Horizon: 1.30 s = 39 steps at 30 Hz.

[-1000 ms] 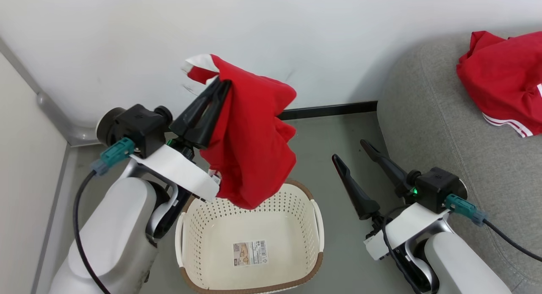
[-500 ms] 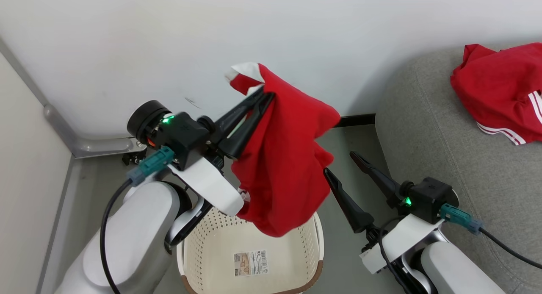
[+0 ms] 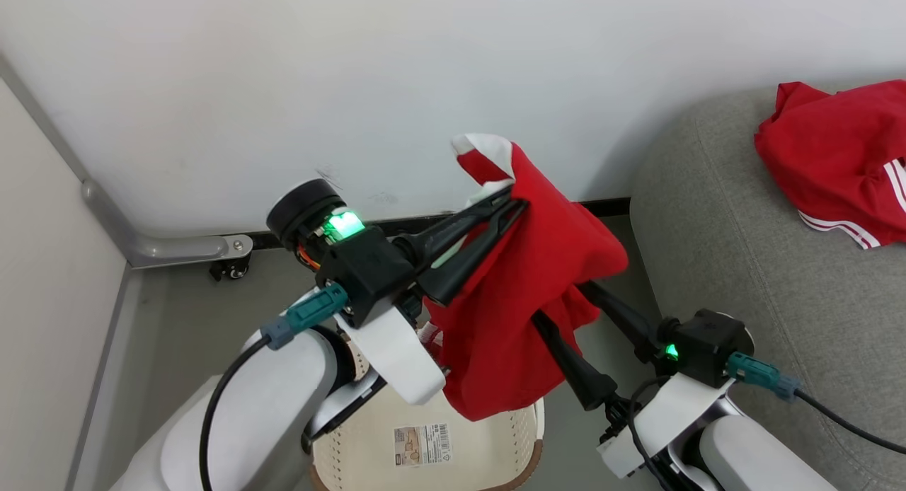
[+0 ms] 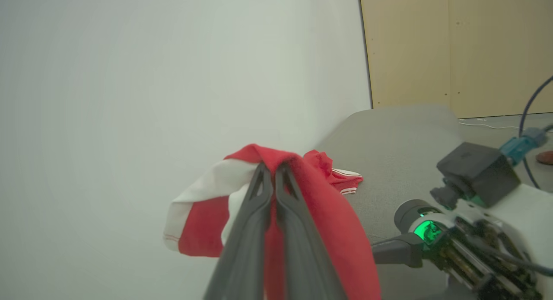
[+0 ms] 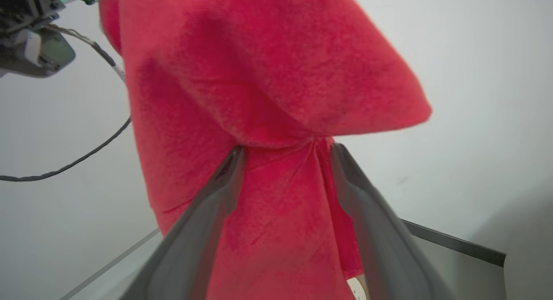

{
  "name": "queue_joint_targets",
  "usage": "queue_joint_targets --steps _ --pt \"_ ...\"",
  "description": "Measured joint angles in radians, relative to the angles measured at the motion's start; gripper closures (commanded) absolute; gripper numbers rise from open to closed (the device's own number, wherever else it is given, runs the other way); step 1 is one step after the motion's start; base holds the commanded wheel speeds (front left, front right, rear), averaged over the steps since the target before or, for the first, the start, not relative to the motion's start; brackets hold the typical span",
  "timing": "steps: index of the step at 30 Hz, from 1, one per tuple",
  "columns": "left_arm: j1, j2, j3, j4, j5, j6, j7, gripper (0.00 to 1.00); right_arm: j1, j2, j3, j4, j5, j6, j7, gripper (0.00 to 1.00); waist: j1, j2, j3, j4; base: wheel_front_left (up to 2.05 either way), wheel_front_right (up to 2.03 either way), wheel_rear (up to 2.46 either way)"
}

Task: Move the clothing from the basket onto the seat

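At the lower centre of the head view, a cream-white perforated plastic laundry basket (image 3: 524,434) with a brown rim stood on the grey floor (image 3: 184,314), partly covered by the pale left forearm (image 3: 269,406). On its bottom lay a rectangular label sticker (image 3: 422,445) with a barcode and a small picture; its print was too small to read.

Above the basket, at mid-frame, the left end effector (image 3: 515,198) had its two dark fingers pressed together on a bright red soft fabric garment (image 3: 509,321) with a white trimmed edge. It pinched the garment near the top, so the cloth hung down in folds with its lowest part over the basket's middle. In the left wrist view the white band flopped to the left of the closed fingers.

At the lower right, the right end effector (image 5: 287,149) had its fingers spread wide. The right wrist view showed red fabric bunched at their tips, but contact could not be judged.

At the upper right of the head view, a second red garment (image 3: 835,151) with white stripes lay crumpled on the large grey woven-fabric sofa seat (image 3: 743,279), well apart from the basket.
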Motion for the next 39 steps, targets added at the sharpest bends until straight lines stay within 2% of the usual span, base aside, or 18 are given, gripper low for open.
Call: queue_joint_targets --steps 13,14,15,16,29,31,32,33,39 --pt "-0.004 0.035 -0.094 -0.072 -0.033 0.0 0.038 1.0 -0.001 -0.045 0.068 -0.014 0.054 0.0 0.0 0.0 0.0 0.0 -0.001 0.011 0.0 0.0 0.0" --pt "-0.007 0.04 -0.094 -0.077 -0.037 0.0 0.039 1.0 -0.001 -0.049 0.076 -0.014 0.058 0.0 0.0 0.28 0.0 0.0 0.001 0.012 0.0 0.0 0.0" --pt "-0.01 0.043 -0.094 -0.08 -0.039 0.0 0.043 1.0 -0.001 -0.051 0.084 -0.014 0.062 0.0 0.0 0.84 0.0 0.0 0.002 0.012 0.0 0.0 0.0" --pt "-0.013 0.045 -0.094 -0.083 -0.046 0.0 0.046 1.0 -0.001 -0.053 0.089 -0.016 0.062 0.0 0.0 1.0 0.0 0.0 0.004 0.013 0.0 0.0 0.0" --pt "-0.01 0.07 -0.039 -0.063 -0.088 0.002 0.072 1.0 -0.026 -0.076 0.106 -0.06 0.09 0.0 0.0 1.0 0.0 0.0 0.033 0.011 0.0 0.0 0.0" --pt "-0.009 0.077 -0.025 -0.053 -0.089 0.009 0.072 0.54 -0.027 -0.077 0.104 -0.067 0.091 0.0 0.0 1.0 0.0 0.0 0.037 0.01 0.0 0.0 0.0" --pt "-0.008 0.079 -0.019 -0.047 -0.089 0.012 0.072 0.22 -0.027 -0.078 0.104 -0.07 0.092 0.0 0.0 1.0 0.0 0.0 0.04 0.01 0.0 0.0 0.0" --pt "-0.005 0.08 -0.012 -0.041 -0.09 0.015 0.072 0.0 -0.027 -0.079 0.104 -0.073 0.095 0.0 0.0 1.0 0.0 0.0 0.042 0.009 0.0 0.0 0.0" --pt "0.011 0.083 -0.001 -0.019 -0.108 0.032 0.082 0.0 -0.029 -0.083 0.104 -0.082 0.099 0.0 0.0 1.0 0.0 0.0 0.054 0.004 0.0 0.0 0.0"
